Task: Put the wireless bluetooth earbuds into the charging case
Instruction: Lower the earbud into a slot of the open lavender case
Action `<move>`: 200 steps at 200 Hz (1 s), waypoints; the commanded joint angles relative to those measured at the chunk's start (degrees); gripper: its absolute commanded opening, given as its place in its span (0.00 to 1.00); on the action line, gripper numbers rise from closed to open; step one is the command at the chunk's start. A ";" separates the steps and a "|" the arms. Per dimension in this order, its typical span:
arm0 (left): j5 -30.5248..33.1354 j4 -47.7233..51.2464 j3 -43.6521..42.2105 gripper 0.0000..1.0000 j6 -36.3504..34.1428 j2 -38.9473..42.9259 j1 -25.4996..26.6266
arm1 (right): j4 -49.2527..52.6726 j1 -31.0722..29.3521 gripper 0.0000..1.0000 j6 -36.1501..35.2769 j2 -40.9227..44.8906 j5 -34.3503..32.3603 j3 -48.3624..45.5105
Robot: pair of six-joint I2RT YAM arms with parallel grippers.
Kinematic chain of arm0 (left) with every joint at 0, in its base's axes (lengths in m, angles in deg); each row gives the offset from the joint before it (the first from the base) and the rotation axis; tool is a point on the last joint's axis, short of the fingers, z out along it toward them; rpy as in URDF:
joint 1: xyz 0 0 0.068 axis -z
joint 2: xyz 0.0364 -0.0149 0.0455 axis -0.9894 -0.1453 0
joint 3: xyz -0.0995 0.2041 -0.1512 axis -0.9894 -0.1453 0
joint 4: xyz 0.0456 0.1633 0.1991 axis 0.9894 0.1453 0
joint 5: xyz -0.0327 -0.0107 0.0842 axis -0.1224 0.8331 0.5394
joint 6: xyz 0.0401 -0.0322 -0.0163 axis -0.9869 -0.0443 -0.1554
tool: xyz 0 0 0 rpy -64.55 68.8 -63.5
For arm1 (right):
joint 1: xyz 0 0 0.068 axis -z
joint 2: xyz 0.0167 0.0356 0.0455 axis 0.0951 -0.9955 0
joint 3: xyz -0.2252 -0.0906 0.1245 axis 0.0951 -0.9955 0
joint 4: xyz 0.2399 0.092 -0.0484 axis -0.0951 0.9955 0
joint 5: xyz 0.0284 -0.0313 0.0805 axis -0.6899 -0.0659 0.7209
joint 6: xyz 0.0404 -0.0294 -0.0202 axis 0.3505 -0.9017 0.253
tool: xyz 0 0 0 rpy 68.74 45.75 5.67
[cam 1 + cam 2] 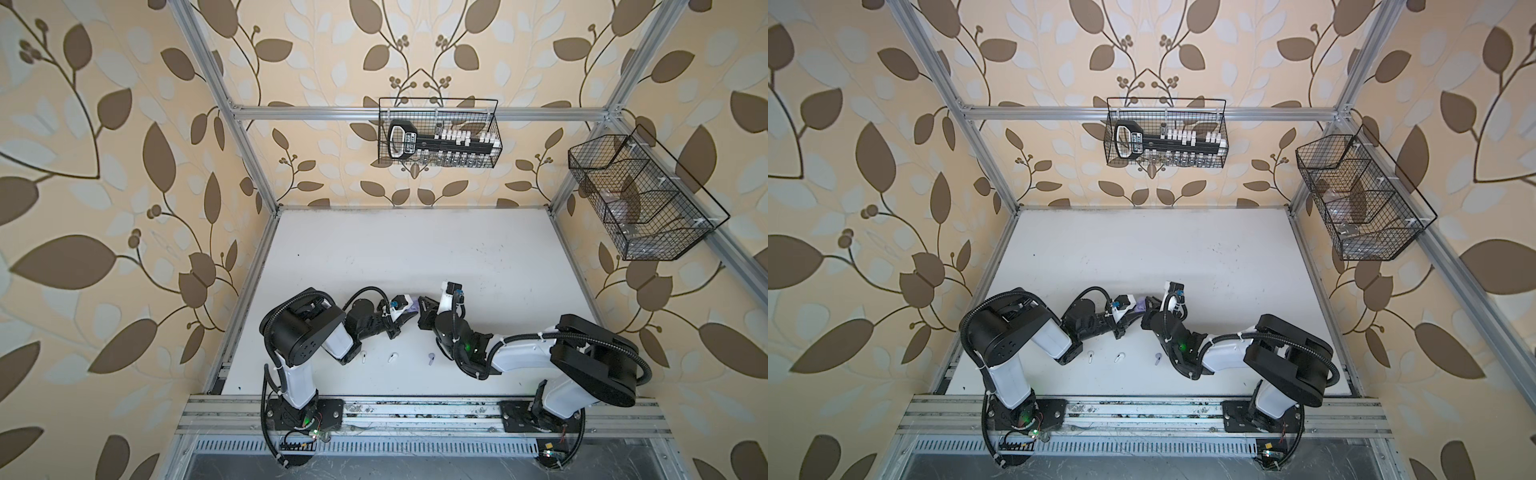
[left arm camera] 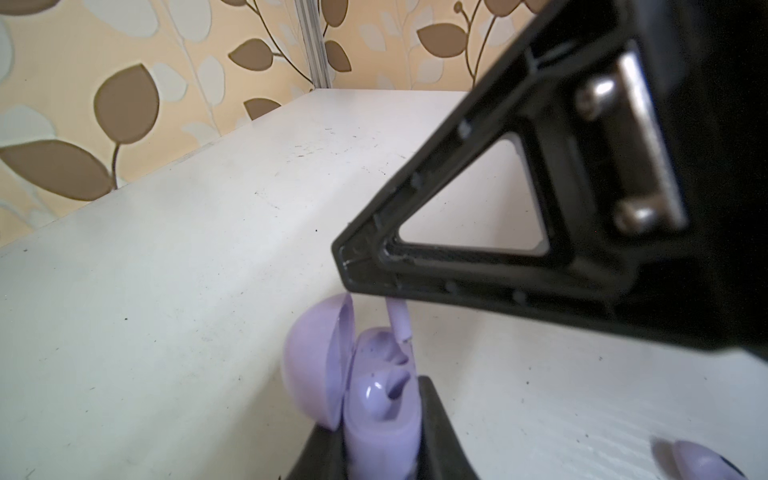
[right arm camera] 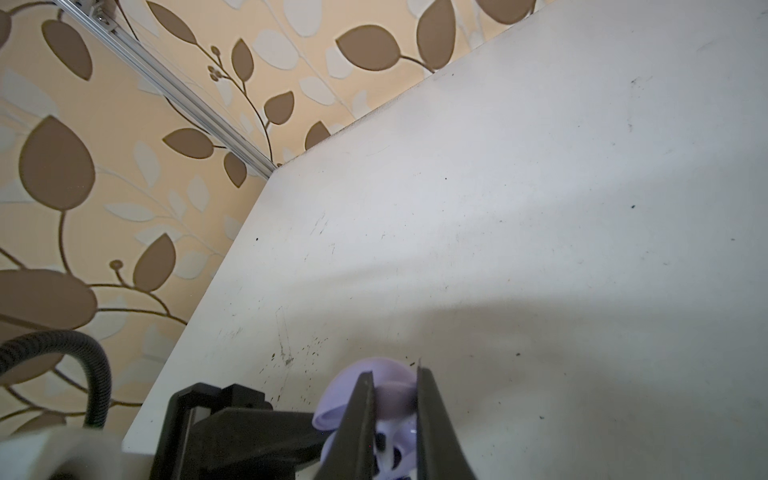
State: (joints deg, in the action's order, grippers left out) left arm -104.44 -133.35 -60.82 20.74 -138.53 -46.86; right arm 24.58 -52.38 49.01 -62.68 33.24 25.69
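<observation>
Jaws pinch glossy lavender plastic: left, domed case [image 2: 374,415]; right, earbud stem [image 2: 398,320].

Legible text check, all four views: nothing readable. Only candidate is a label with white print on the black handled tool [image 1: 424,144], just beside its handle. The tool lies in the wire basket [image 1: 457,161] hung at the far side, centre. Label visible in both top views. Characters too small and blurred; cannot tell brand, word or number. Wrist views: no lettering.
</observation>
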 commanded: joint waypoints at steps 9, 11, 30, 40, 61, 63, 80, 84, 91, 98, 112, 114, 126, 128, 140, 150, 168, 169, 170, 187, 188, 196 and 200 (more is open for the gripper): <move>-0.87 -4.49 1.36 0.03 1.06 0.30 -0.76 | -2.33 -0.12 0.15 -0.32 -0.98 -0.37 0.49; -0.87 -4.47 1.39 0.03 1.11 0.25 -0.77 | -2.36 -0.11 0.15 -0.29 -1.01 -0.38 0.51; -0.93 -4.33 1.42 0.03 1.29 0.31 -0.83 | -3.12 0.09 0.15 -0.31 -1.82 -0.42 0.78; -0.93 -4.26 1.56 0.03 1.42 0.33 -0.94 | -3.50 0.11 0.15 -0.25 -2.45 -0.42 0.95; -0.93 -4.24 1.56 0.03 1.48 0.32 -0.99 | -4.53 0.81 0.14 -0.34 -3.67 0.16 1.22; -0.93 -4.23 1.51 0.03 1.53 0.28 -0.96 | -4.67 0.92 0.14 -0.27 -3.83 0.23 1.26; -0.93 -4.22 1.50 0.03 1.67 0.36 -1.01 | -5.23 1.39 0.14 -0.40 -4.50 0.63 1.44; -0.93 -4.21 1.54 0.03 1.66 0.40 -1.03 | -5.34 1.48 0.14 -0.55 -4.62 0.70 1.48; -0.93 -4.31 1.57 0.03 1.70 0.41 -1.12 | -5.36 1.53 0.14 -0.59 -4.76 0.72 1.57; -0.93 -4.31 1.54 0.04 1.74 0.36 -1.08 | -5.35 1.54 0.14 -0.63 -4.86 0.71 1.66; -1.01 -4.29 1.60 0.04 1.83 0.40 -1.12 | -5.52 1.56 0.14 -0.76 -4.79 0.80 1.69; -1.02 -4.31 1.65 0.04 1.83 0.36 -1.17 | -5.53 1.54 0.14 -0.86 -4.75 0.81 1.67; -1.07 -4.27 1.64 0.04 1.87 0.39 -1.12 | -5.54 1.56 0.14 -0.89 -4.57 0.72 1.66; -1.10 -4.28 1.62 0.03 1.91 0.40 -1.12 | -5.54 1.54 0.14 -0.96 -4.52 0.68 1.66; -1.14 -4.24 1.67 0.04 1.97 0.35 -1.17 | -5.52 1.59 0.14 -1.20 -4.34 0.68 1.71; -1.18 -4.20 1.62 0.04 2.03 0.25 -1.23 | -5.63 1.46 0.14 -1.27 -4.22 0.81 1.90; -1.20 -4.27 1.65 0.04 2.00 0.30 -1.27 | -5.67 1.51 0.14 -1.51 -4.50 0.90 2.40; -1.20 -4.32 1.61 0.04 2.00 0.26 -1.29 | -5.69 1.42 0.14 -1.55 -4.52 0.94 2.43; -1.20 -4.30 1.60 0.04 2.01 0.34 -1.29 | -5.70 1.46 0.14 -1.57 -4.53 0.92 2.44; -1.11 -4.35 1.67 0.04 2.10 0.32 -1.31 | -5.71 1.34 0.14 -1.68 -4.55 0.90 2.71; -1.11 -4.40 1.67 0.04 2.10 0.28 -1.35 | -5.71 1.38 0.14 -1.68 -4.59 0.86 2.76; -1.11 -4.40 1.64 0.04 2.23 0.30 -1.37 | -5.49 1.36 0.14 -1.80 -4.65 0.75 2.96; -1.11 -4.44 1.62 0.04 2.24 0.27 -1.41 | -5.39 1.36 0.14 -1.80 -4.70 0.67 3.06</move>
State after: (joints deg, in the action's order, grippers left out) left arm -104.44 -133.35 -60.30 22.59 -138.55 -47.62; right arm 20.38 -50.88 48.00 -66.66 33.76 27.03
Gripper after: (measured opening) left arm 0.232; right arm 0.147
